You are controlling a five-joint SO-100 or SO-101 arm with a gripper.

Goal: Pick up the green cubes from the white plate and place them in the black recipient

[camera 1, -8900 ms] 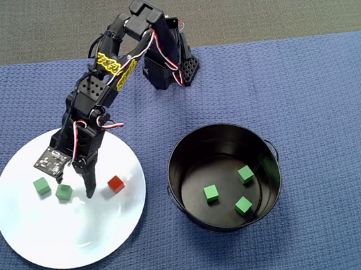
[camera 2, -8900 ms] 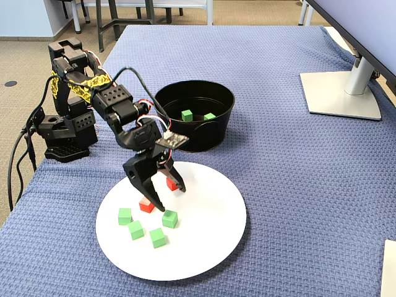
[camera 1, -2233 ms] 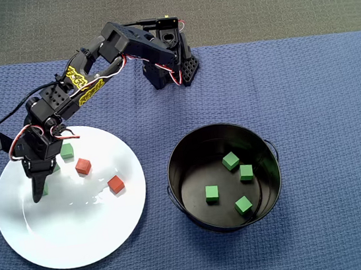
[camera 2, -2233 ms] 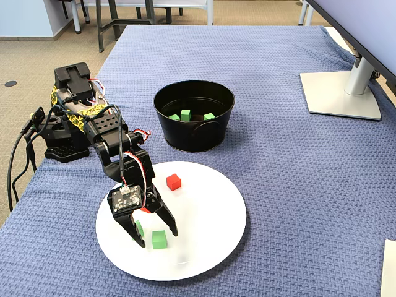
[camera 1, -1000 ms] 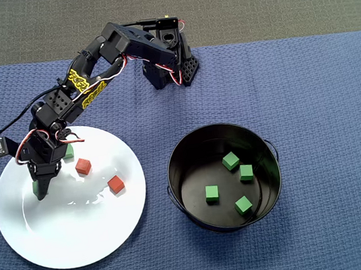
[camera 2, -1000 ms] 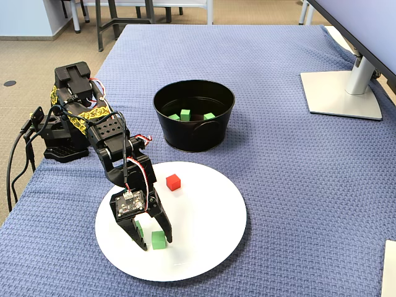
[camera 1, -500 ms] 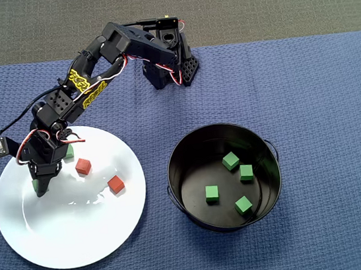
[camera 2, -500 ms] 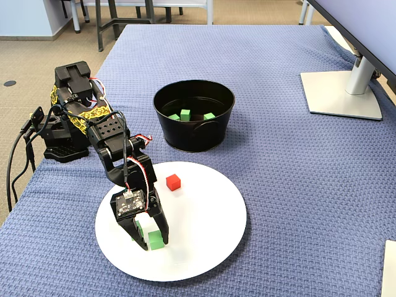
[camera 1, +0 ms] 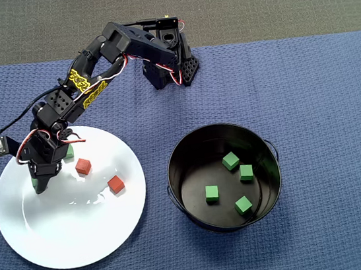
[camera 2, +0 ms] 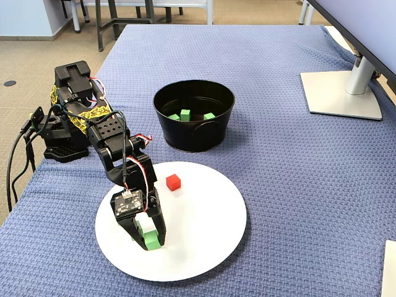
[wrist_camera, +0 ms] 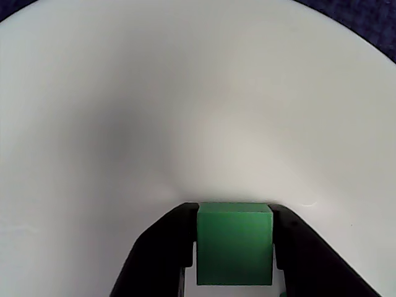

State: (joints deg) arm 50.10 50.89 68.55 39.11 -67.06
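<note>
The gripper (wrist_camera: 235, 244) is clamped on one green cube (wrist_camera: 235, 242) — squarely between its two black fingers (wrist_camera: 167, 247), low over the white plate (wrist_camera: 185, 93); a second green cube (camera 1: 68, 152) lies just beside the gripper.

Overhead view: looked straight down, white plate (camera 1: 74, 235) at left. Fixed view: stood past white plate (camera 2: 204, 247), oblique, facing the black bowl. Wrist view: close above plate. Plate shared by all.

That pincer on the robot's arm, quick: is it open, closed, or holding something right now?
Pincer: closed on a green cube, one finger on each side, down over the white plate.
</note>
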